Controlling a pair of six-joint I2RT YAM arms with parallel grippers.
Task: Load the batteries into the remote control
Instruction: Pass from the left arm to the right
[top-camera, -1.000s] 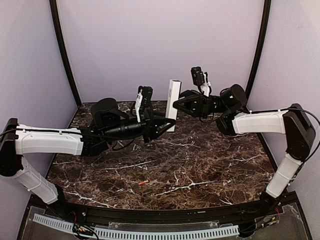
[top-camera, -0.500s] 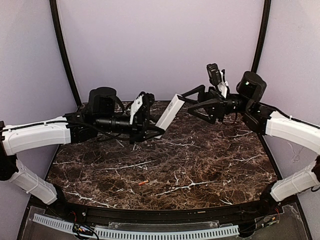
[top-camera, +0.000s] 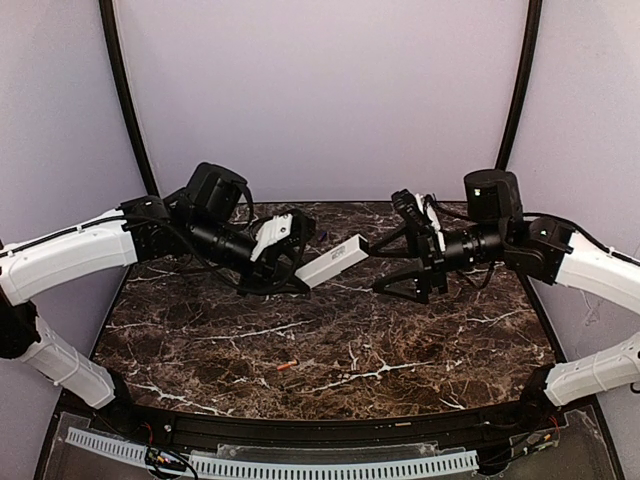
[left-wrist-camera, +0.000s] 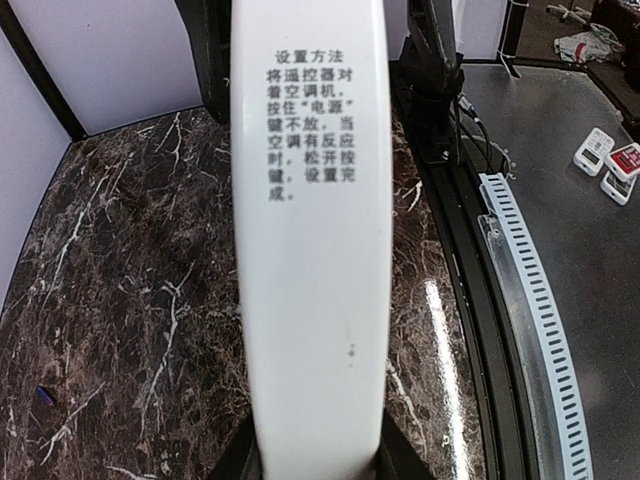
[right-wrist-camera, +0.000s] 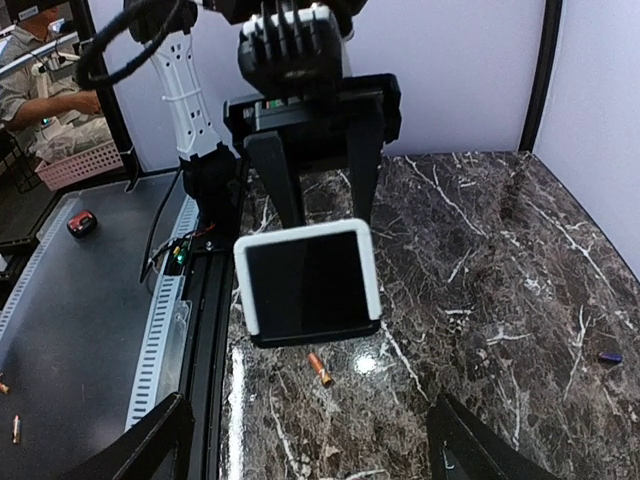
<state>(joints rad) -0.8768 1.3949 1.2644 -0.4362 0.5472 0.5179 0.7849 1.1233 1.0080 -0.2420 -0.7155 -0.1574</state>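
Note:
My left gripper (top-camera: 292, 276) is shut on one end of the white remote control (top-camera: 335, 262) and holds it above the table, nearly level, its free end pointing right. In the left wrist view the remote control (left-wrist-camera: 312, 250) fills the middle, printed text facing the camera, with the left gripper (left-wrist-camera: 318, 466) clamped on its near end. My right gripper (top-camera: 392, 263) stands open just right of the free end, apart from it. In the right wrist view that end of the remote control (right-wrist-camera: 308, 282) shows as a dark square with a white rim, ahead of the open right gripper (right-wrist-camera: 315, 450). One orange battery (top-camera: 287, 366) lies on the marble; the same battery (right-wrist-camera: 320, 369) shows below the remote.
A small dark-blue object (right-wrist-camera: 610, 357) lies on the marble table (top-camera: 420, 350) toward the back. Curved black frame posts (top-camera: 125, 100) stand at both back corners before the lilac walls. A white perforated strip (top-camera: 300, 465) runs along the near edge.
The right gripper has let go of the remote, opened and drawn back to the right and down. The left gripper has tilted the remote from upright to nearly level.

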